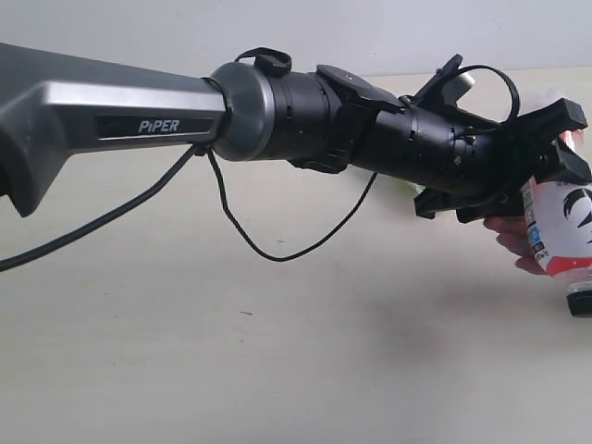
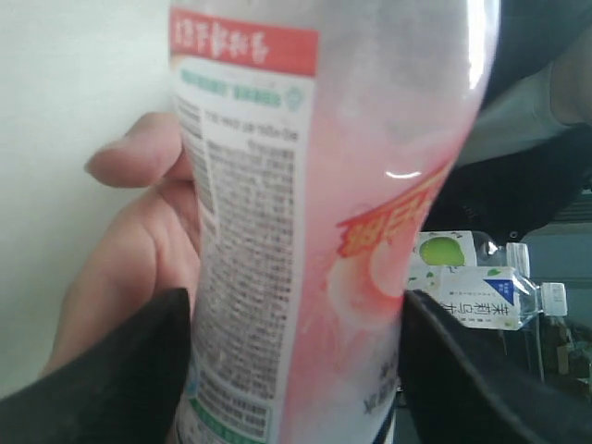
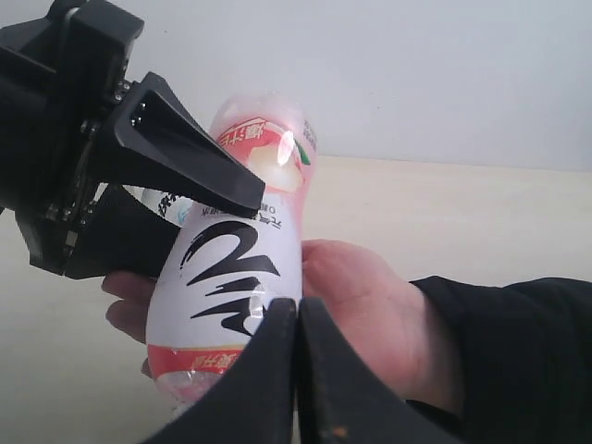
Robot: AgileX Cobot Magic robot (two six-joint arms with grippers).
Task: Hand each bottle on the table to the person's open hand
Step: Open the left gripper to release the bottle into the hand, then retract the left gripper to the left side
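Note:
The pink-labelled bottle (image 1: 555,227) (image 2: 305,231) (image 3: 236,259) rests against the person's open hand (image 1: 509,236) (image 2: 139,240) (image 3: 361,296) at the right edge of the exterior view. My left arm reaches across to it. My left gripper (image 1: 573,143) (image 2: 296,301) is part open around the bottle, one black finger pressed to each side. The palm and fingers lie behind and under the bottle. My right gripper (image 3: 297,305) is shut and holds nothing, close in front of the bottle and the hand. Two more bottles lie beyond, one green-lime labelled (image 2: 444,252) and one white and blue (image 2: 486,301).
The pale beige table (image 1: 277,351) stretches below and left of my left arm, whose loose black cable (image 1: 268,245) hangs above it. The person's dark sleeve (image 3: 518,351) runs off past the hand.

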